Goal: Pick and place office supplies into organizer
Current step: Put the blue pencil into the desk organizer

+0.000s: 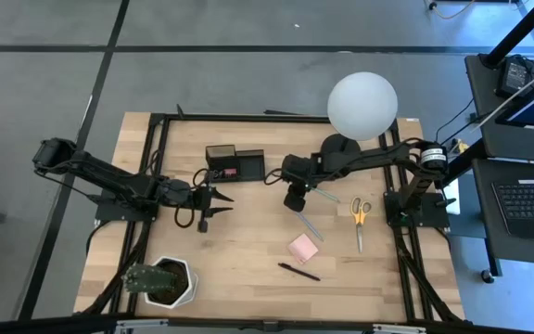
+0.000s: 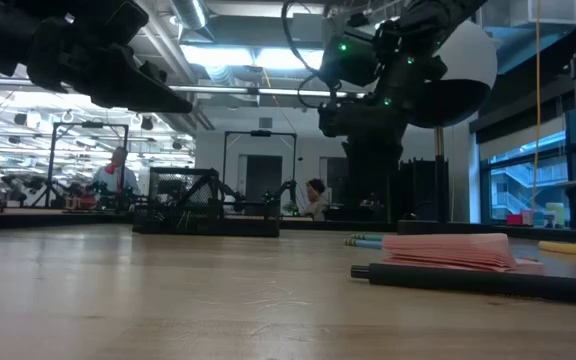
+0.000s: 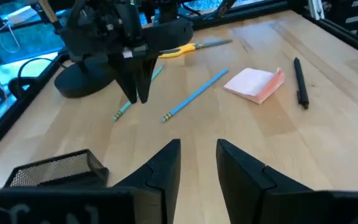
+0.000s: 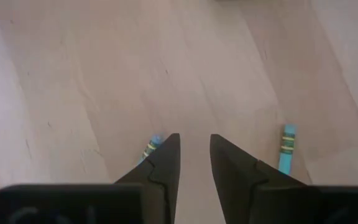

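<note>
Two dark jointed arms, black cables looped along the links, wedge-shaped black fingers [image 4: 166,163] tapering to points, green lights glowing on one wrist housing, silver band near right arm's base

In the right wrist view, both pencils [image 4: 286,148] are cut off, only their ends showing beside the fingers; in the low view the pen [image 2: 488,281] runs off the right edge; the organizer [image 3: 55,169] is partly hidden in the left wrist view.
</note>
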{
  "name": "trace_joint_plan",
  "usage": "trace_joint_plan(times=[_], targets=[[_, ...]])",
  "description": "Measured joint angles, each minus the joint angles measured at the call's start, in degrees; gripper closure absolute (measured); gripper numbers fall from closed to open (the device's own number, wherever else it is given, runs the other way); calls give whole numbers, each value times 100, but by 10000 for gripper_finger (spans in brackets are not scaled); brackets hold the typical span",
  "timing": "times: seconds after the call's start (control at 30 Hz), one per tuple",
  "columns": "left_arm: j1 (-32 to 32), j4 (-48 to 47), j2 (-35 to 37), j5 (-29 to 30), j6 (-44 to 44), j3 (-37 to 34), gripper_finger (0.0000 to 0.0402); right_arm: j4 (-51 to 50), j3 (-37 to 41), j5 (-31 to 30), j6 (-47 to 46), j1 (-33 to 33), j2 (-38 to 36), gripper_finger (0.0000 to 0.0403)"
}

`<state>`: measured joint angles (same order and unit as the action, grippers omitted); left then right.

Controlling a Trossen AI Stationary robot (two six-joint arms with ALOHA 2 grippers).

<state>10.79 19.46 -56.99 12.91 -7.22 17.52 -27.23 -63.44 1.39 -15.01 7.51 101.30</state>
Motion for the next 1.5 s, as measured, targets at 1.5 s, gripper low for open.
trace_joint_plan(times=[1.5], targets=[[0,-7,0,4,-2,0,304,-381,-79,-126,-578,-353,4,177]])
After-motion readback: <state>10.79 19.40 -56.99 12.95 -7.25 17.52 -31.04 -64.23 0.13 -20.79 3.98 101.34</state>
